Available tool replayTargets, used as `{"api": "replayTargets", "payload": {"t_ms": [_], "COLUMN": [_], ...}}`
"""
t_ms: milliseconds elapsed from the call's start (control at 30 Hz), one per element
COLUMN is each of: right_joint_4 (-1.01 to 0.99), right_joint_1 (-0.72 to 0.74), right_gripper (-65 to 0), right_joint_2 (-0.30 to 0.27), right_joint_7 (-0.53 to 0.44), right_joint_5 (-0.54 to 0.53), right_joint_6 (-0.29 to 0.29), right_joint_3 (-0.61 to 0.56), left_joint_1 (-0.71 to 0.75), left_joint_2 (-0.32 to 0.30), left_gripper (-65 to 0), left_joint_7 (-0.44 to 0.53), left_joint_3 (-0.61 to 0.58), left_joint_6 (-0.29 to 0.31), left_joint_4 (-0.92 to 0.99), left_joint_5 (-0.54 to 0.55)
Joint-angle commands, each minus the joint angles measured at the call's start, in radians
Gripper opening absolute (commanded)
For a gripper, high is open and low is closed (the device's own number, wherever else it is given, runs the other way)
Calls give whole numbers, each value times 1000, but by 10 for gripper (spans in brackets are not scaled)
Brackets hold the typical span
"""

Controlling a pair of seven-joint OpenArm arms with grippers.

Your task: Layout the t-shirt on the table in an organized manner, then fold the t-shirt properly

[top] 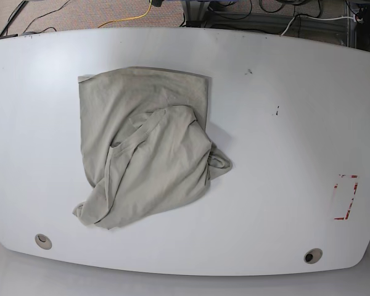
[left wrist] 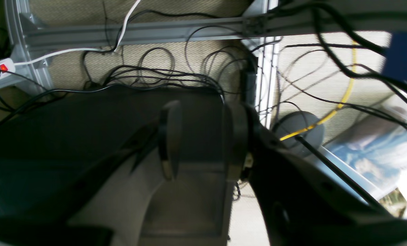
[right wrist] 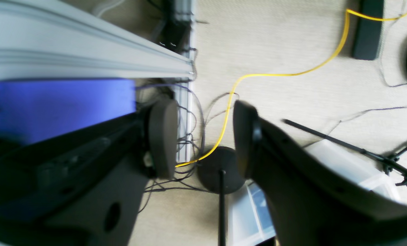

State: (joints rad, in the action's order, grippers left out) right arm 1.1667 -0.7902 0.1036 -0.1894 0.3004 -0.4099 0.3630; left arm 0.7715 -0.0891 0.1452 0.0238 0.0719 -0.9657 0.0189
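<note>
The pale sage t-shirt (top: 148, 148) lies crumpled and partly folded over itself on the left half of the white table (top: 283, 123). Neither arm shows in the base view. My left gripper (left wrist: 203, 143) is open and empty, and its view shows only floor and cables, not the shirt. My right gripper (right wrist: 203, 136) is also open and empty, hanging over carpet beside the frame. The shirt and table do not show in either wrist view.
Two metal grommets (top: 43, 241) (top: 312, 255) sit near the table's front edge, and a red tape outline (top: 345, 197) is at the right. Below are aluminium frame rails (left wrist: 138, 34), tangled black cables (left wrist: 162, 78), a yellow cable (right wrist: 275, 74) and a round stand base (right wrist: 220, 171).
</note>
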Motion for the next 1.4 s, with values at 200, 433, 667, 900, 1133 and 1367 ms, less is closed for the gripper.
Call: {"api": "replayTargets", "payload": {"t_ms": [200,433,667,900,1133,1367], "right_joint_4": [270,465,671,852,873,864], "right_joint_1": [-157,-278,-386,-473,-426,-292], "right_gripper": [-396,-396,-396,-396,-396,-396], "right_joint_2": [3,3,3,3,-2,-2], "right_joint_7": [104,120,152,172,166,170], "right_joint_5": [-146,-214,-289,-359,-401,-399], "right_joint_6": [-108,-125,-125,-125,-119,-117], "right_joint_3": [1,1,1,1,9,11], "left_joint_1": [190,299,388,451,477,378], "left_joint_2": [-5,5,4,4,4,2], "left_gripper": [-465,-465,-465,-465,-465,-465], "left_joint_7": [3,3,3,3,3,3], "left_joint_3": [100,178,241,252,250,250], "left_joint_6": [26,130,196,196,196,196], "left_joint_4": [-270,-439,-625,-804,-959,-1013], "left_joint_5": [0,82,154,152,151,149]}}
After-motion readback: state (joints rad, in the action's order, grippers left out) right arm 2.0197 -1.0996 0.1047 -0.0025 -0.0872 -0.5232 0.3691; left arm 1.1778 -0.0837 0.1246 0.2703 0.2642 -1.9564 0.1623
